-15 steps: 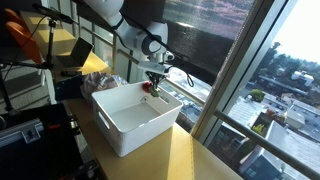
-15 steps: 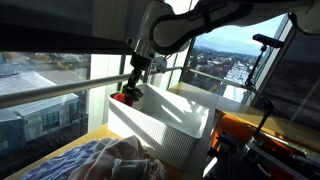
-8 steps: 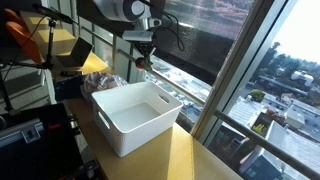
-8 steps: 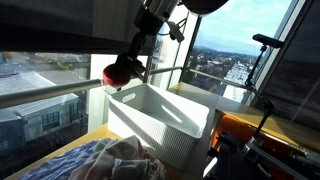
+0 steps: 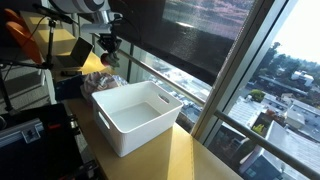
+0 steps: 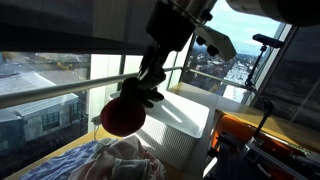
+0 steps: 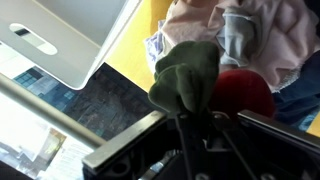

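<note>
My gripper is shut on a red and green stuffed toy that hangs from it in the air. It hovers above a pile of light clothes, beside the white plastic bin. In the wrist view the green part is at the fingertips and the round red part is beside it. The pile of clothes lies below, and a corner of the bin is off to the side. The inside of the bin looks empty in an exterior view.
The bin and the clothes rest on a yellow wooden table close to a large window with a metal rail. Camera stands stand around the table.
The gripper has lifted the red and green stuffed toy out of the bin. It has carried the toy away from the bin to above the pile of clothes.
</note>
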Robot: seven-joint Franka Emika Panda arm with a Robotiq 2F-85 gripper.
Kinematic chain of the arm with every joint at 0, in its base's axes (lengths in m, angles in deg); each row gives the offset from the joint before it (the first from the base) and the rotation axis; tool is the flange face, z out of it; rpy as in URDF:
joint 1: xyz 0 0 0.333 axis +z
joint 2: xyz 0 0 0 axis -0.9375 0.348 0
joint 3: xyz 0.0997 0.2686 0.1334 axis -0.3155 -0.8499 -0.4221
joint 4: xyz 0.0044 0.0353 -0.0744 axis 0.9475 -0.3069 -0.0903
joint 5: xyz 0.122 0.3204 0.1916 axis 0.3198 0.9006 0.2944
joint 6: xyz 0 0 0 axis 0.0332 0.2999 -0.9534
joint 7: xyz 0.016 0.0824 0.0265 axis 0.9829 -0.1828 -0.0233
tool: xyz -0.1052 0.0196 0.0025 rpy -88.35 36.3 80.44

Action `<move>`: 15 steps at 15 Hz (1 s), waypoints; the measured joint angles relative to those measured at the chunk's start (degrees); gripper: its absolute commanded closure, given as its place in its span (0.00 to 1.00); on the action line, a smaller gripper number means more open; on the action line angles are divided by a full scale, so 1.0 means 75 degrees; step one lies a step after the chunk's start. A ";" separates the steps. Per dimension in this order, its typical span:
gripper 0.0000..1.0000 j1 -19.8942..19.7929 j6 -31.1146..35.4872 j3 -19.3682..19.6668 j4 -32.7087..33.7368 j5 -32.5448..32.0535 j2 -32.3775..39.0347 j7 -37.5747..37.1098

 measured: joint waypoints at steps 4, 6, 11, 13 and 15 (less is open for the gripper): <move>0.97 0.0020 0.0464 -0.0086 -0.0886 -0.0124 0.0050 -0.0317; 0.97 -0.0004 0.0640 -0.0086 -0.1124 -0.0119 0.0098 -0.0350; 0.97 0.0017 0.0784 -0.0208 -0.1212 -0.0035 0.0312 -0.0353; 0.97 0.0100 0.0792 -0.0344 -0.1070 -0.0034 0.0515 -0.0353; 0.97 0.0223 0.0792 -0.0422 -0.0817 -0.0034 0.0794 -0.0353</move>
